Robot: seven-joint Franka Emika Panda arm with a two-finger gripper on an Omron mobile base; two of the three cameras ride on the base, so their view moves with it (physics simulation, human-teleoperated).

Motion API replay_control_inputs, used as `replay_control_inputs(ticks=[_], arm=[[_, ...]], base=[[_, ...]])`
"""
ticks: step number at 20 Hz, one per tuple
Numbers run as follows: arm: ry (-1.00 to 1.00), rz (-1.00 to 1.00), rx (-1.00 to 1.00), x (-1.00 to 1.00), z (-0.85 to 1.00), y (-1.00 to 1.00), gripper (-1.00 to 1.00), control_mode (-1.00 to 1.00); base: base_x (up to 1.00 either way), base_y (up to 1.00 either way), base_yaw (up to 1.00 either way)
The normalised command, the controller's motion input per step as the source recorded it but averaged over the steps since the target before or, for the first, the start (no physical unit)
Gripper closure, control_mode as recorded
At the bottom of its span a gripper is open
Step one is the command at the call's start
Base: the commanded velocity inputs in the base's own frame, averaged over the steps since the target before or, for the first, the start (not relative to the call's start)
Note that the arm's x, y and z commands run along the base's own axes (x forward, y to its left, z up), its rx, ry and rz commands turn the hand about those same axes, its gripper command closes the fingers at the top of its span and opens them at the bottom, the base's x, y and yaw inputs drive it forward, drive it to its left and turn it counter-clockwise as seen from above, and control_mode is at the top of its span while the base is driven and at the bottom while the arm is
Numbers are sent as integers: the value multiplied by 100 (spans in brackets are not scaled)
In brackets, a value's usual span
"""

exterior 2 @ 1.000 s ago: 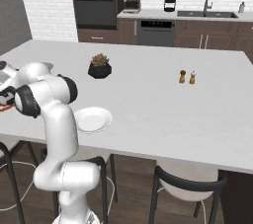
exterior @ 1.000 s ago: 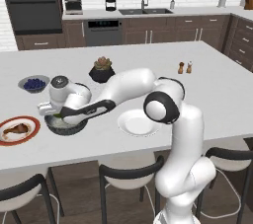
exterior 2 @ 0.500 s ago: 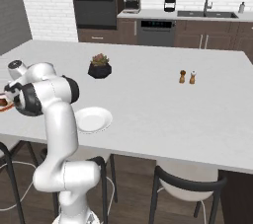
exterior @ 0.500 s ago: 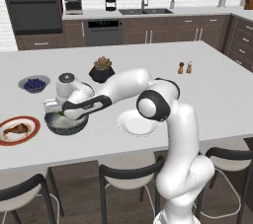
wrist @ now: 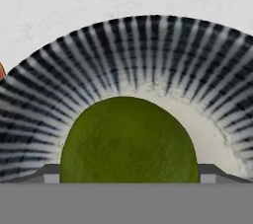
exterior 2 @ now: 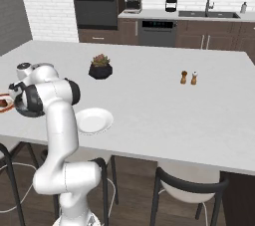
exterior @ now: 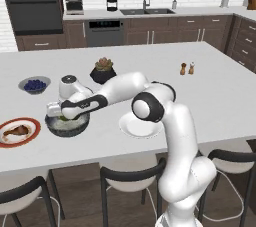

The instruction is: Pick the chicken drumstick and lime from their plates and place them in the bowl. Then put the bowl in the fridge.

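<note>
The dark ribbed bowl stands on the island near its front left, and the lime is held in my gripper over its pale bottom. My gripper reaches down into the bowl, closed on the lime, with a fingertip on each side. In the hand view the gripper sits right over the fruit. The chicken drumstick rests on the orange-rimmed plate, left of the bowl. The plain white plate lies bare to the right of the bowl. The fridge is out of view.
A small bowl of blueberries and a potted plant stand behind the bowl. Salt and pepper shakers are farther right on the island. Stools line the near edge. A sliver of the orange rim shows left of the bowl.
My hand has shifted a little to the right and back above the bowl while the jaws stayed closed on the lime. The bowl, plates and drumstick have not moved.
</note>
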Motion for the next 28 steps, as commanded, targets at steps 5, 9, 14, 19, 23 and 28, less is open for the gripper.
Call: replay_control_inputs(ticks=[5, 9, 14, 19, 23, 28], arm=[[1, 0, 0, 0, -36, 0, -100, -100], [0, 0, 0, 0, -20, 0, -100, -100], [-3, 0, 0, -12, 8, 0, -100, -100], [-14, 0, 0, -52, 38, 0, -100, -100], [-12, 0, 4, -97, 81, -47, -100, -100], [0, 0, 8, -97, 87, -90, -100, -100]], base=[[0, 0, 0], [0, 0, 0], [0, 0, 0], [0, 0, 0], [0, 0, 0], [0, 0, 0]])
